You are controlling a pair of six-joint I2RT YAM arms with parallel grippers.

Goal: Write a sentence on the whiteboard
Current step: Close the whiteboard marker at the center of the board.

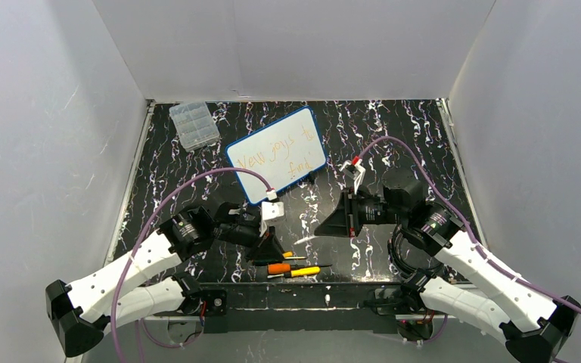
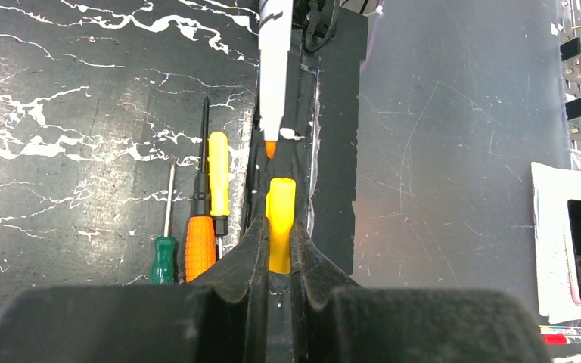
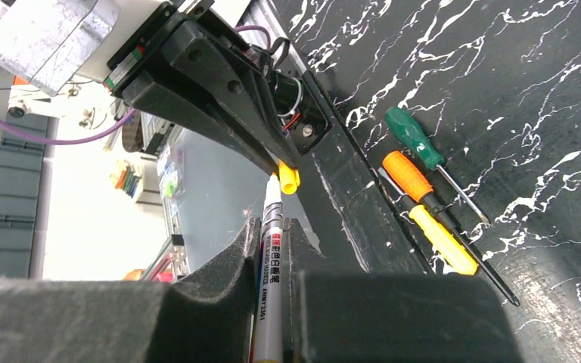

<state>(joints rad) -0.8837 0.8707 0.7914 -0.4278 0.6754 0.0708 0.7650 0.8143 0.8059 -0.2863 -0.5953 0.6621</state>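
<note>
The whiteboard (image 1: 304, 127), white with a blue frame, lies tilted at the back middle of the table. The sentence (image 1: 272, 157) is on it in thin orange handwriting, in two lines. My right gripper (image 1: 325, 225) (image 3: 271, 227) is shut on a white marker (image 3: 270, 257) whose orange tip (image 2: 271, 148) points at my left gripper. My left gripper (image 1: 271, 248) (image 2: 278, 227) is shut on the marker's yellow cap (image 2: 281, 227) (image 3: 288, 180). Tip and cap are in line, a small gap apart, over the table's near edge.
Green (image 2: 165, 259), orange (image 2: 200, 246) and yellow (image 2: 219, 174) screwdrivers lie side by side below the cap, near the front edge (image 1: 295, 270). A clear plastic compartment box (image 1: 197, 125) stands at the back left. White walls enclose the table.
</note>
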